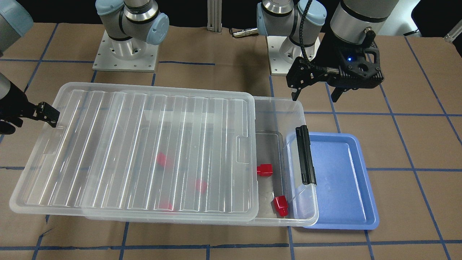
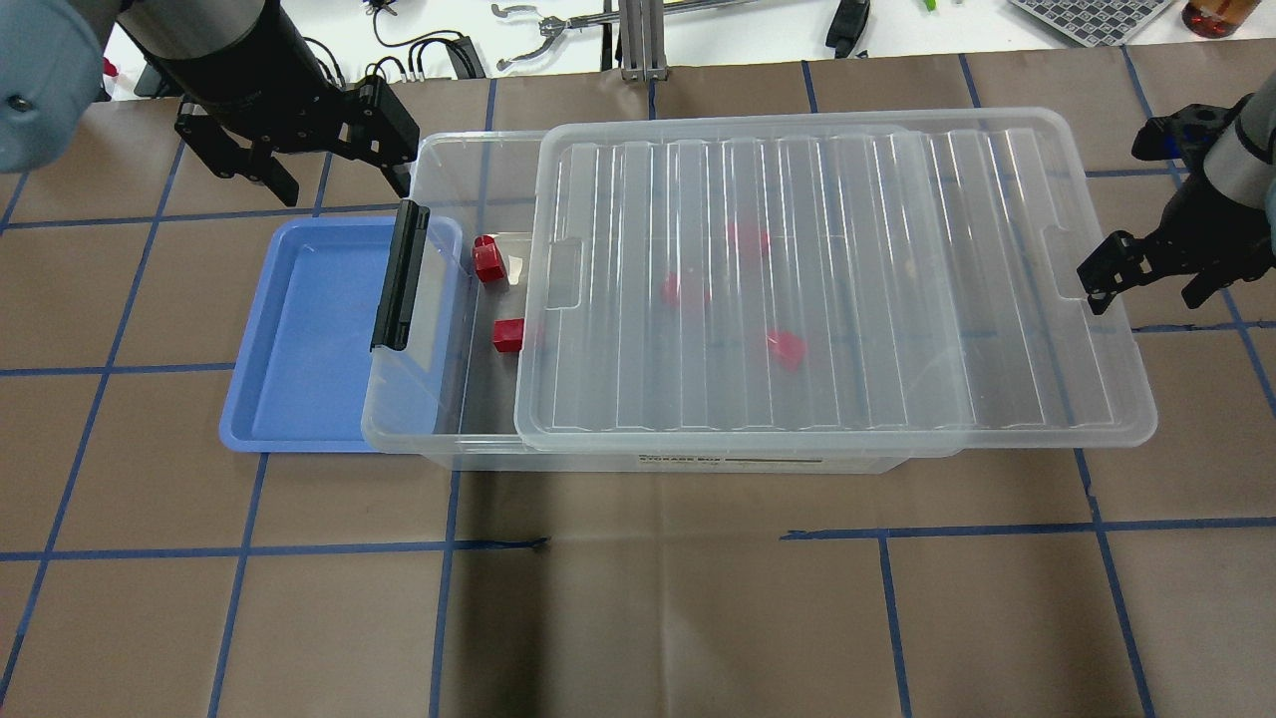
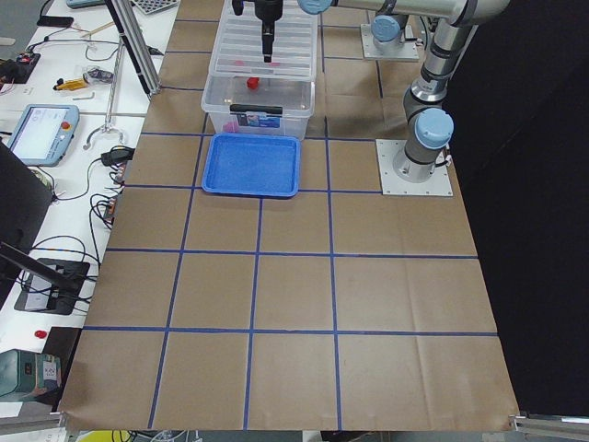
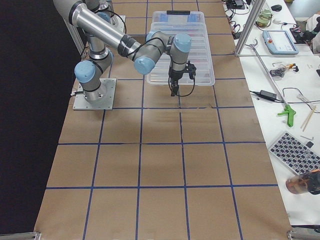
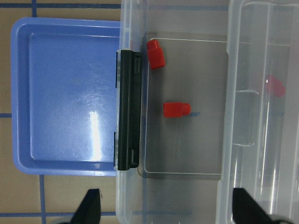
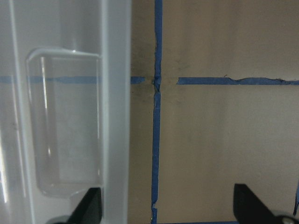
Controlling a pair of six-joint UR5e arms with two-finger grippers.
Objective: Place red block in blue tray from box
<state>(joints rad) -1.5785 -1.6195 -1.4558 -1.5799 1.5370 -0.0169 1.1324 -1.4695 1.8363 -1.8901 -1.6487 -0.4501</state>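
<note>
The clear box (image 2: 449, 150) holds several red blocks. Its ribbed lid (image 2: 827, 279) is slid toward my right, so the end by the black latch (image 2: 399, 276) is uncovered. Two red blocks (image 2: 487, 259) (image 2: 508, 335) lie bare there, and they also show in the left wrist view (image 5: 155, 54) (image 5: 176, 109). Three more show blurred under the lid. The blue tray (image 2: 299, 339) lies empty, partly under the latch end. My left gripper (image 2: 334, 179) is open and empty above the far side of that end. My right gripper (image 2: 1146, 294) is open at the lid's other short edge (image 6: 114, 93).
The table is brown paper with a grid of blue tape lines (image 2: 638, 543). The arm bases (image 1: 124, 54) stand behind the box. Tools and cables lie on a white bench (image 2: 698, 25) beyond the table edge opposite the arm bases.
</note>
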